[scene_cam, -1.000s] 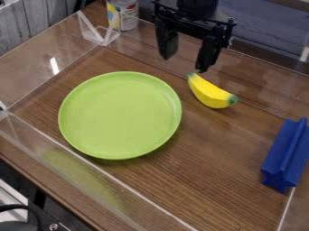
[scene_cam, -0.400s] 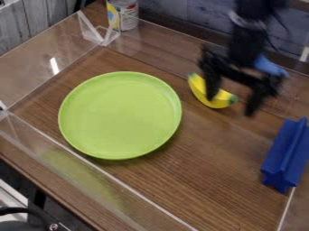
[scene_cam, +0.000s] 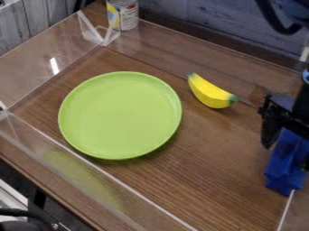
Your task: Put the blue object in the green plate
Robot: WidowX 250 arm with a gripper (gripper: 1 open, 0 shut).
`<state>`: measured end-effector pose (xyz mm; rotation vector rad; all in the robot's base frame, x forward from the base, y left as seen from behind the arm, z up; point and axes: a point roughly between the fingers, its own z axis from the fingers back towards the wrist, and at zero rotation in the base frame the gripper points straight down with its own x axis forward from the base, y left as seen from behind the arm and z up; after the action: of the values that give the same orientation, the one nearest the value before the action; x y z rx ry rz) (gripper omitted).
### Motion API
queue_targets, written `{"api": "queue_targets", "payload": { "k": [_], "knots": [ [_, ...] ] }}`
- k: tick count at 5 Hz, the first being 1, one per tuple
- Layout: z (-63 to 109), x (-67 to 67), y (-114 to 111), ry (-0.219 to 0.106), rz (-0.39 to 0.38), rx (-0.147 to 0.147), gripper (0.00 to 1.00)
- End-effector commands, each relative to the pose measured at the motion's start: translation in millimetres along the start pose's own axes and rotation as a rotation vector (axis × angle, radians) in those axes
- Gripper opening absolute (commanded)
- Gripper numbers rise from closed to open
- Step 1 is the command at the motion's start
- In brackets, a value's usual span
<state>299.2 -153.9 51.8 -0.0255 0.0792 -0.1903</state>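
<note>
We see the blue block (scene_cam: 287, 165) lying ungrasped at four o'clock, well apart from the empty green plate (scene_cam: 121, 114) at centre-left. Our gripper (scene_cam: 280, 128) is down around the block, fingers apart. Grasp, carry and placement all remain, we judge.
</note>
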Motion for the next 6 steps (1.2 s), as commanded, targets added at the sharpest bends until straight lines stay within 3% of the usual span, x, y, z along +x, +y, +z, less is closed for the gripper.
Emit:
{"api": "queue_targets", "payload": {
  "k": [1,4,6],
  "knots": [
    [13.8,11.5,4,-0.064,0.010,-0.018,1.00],
    [15.2,27.8,14,-0.120,0.031,-0.034,1.00],
    [6.1,28.6,16,-0.117,0.036,-0.039,1.00]
  ]
}}
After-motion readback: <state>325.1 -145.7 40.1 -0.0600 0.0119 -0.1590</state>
